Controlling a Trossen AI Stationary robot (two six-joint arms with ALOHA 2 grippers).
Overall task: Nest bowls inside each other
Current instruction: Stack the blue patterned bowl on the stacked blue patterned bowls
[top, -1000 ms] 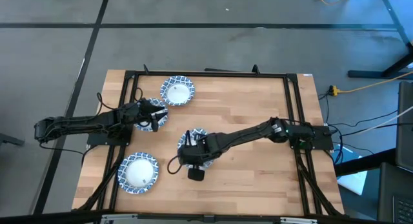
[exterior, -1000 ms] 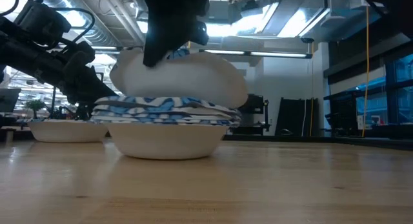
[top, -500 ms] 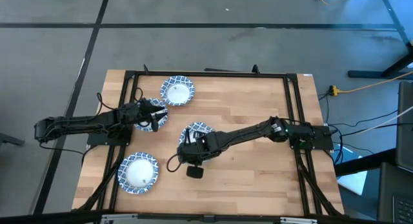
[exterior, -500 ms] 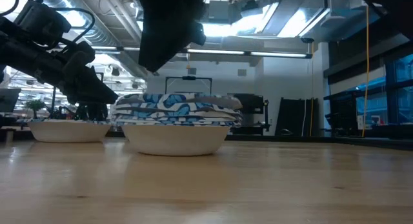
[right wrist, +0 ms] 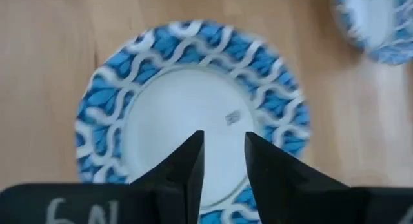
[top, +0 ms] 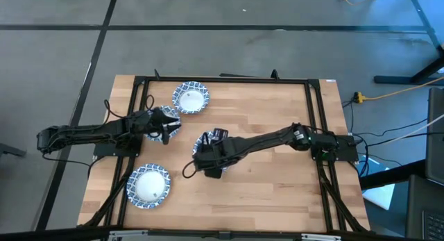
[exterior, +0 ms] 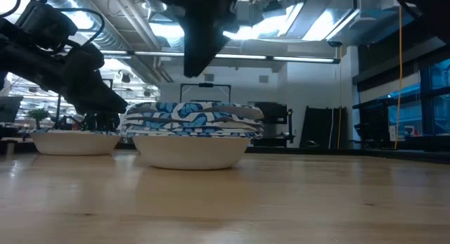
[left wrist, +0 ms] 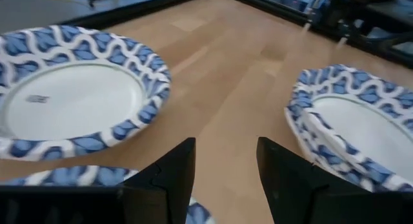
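- My right claw (top: 208,158) now hangs directly over the centre stack of bowls (exterior: 191,131). A second ago a bowl sat tilted on top of that stack; half a second ago it had dropped flush, and the claw has since swung back above it.
- In the right wrist view the two fingers (right wrist: 187,161) stand a narrow gap apart with nothing between them, looking straight down into the white centre of the top bowl (right wrist: 192,121). So that bowl is released and nested.
- The low view shows the stack sitting level on the worktop (exterior: 295,195), its rims layered evenly. I judge that placement sound.
- My left claw (left wrist: 222,167) has not moved in the last second. It hovers low over the bowl at the worktop's left side (top: 165,123); its fingers (left wrist: 169,175) are apart and carry nothing.
- Past those fingers I see two more bowls: the far one (left wrist: 77,88) and the centre stack (left wrist: 361,127).
- From above, loose bowls remain at the far side (top: 191,97), at the left under my left claw, and at the near left corner (top: 148,186).
- My reading: one nesting just finished, three piles left to bring in. The next pickup looks like the left bowl or the near one.
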